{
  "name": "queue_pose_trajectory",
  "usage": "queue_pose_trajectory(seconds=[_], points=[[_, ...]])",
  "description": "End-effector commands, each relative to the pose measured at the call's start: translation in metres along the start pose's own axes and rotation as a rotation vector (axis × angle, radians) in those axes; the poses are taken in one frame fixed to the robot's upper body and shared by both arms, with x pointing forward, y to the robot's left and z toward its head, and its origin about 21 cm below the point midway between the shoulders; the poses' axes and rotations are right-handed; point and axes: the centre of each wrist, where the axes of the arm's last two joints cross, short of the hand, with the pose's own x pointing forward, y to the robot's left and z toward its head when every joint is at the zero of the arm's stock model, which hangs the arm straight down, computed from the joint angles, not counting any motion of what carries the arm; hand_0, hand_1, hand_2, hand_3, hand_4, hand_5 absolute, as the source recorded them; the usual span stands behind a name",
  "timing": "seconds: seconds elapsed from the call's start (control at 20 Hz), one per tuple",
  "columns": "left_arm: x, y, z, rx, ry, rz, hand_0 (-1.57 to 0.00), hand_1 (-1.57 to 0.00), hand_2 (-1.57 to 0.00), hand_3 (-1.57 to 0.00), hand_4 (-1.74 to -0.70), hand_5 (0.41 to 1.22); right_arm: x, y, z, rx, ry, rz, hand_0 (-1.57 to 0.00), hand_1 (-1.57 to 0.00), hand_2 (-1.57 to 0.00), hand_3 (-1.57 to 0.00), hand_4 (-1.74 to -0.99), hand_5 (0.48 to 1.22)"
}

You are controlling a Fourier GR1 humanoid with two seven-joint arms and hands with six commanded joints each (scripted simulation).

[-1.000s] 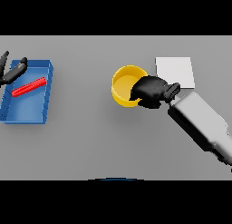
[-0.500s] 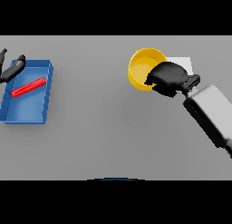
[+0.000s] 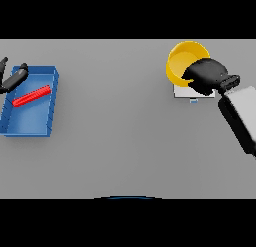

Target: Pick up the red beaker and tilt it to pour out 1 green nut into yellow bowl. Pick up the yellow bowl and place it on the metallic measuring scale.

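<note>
Evidently, in the head view, the right hand (image 3: 206, 75) is carrying the yellow bowl (image 3: 186, 61), fingers curled round its rim, having moved it from the open worktop (image 3: 120, 141) to over the metallic measuring scale (image 3: 186, 92), so placement is nearing. At the left edge, the left hand (image 3: 12, 79) is idling with fingers relaxed beside the blue tray (image 3: 53, 98) holding a red object (image 3: 32, 96); nothing is obstructing the scale.

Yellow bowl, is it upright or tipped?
Upright: the yellow bowl shows its inside toward the camera, held by the right robot hand over the scale.
</note>
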Motion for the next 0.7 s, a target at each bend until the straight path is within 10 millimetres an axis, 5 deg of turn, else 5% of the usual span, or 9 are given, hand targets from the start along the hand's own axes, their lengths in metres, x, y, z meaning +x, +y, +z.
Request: queue_pose_trajectory(seconds=[0.0, 0.65], points=[[-0.001, 0.002, 0.0, 0.004, 0.003, -0.008, 0.0, 0.0, 0.0, 0.0, -0.73, 0.734, -0.006, 0.004, -0.001, 0.007, 0.015, -0.007, -1.57, -1.57, -1.54, -1.15, -1.741, 1.221], [-0.004, -0.001, -0.005, -0.012, 0.02, -0.008, 0.0, 0.0, 0.0, 0.0, -0.73, 0.71, -0.036, 0.032, -0.018, 0.066, 0.108, -0.152, -1.47, -1.57, -1.37, -1.47, -1.741, 1.221]])
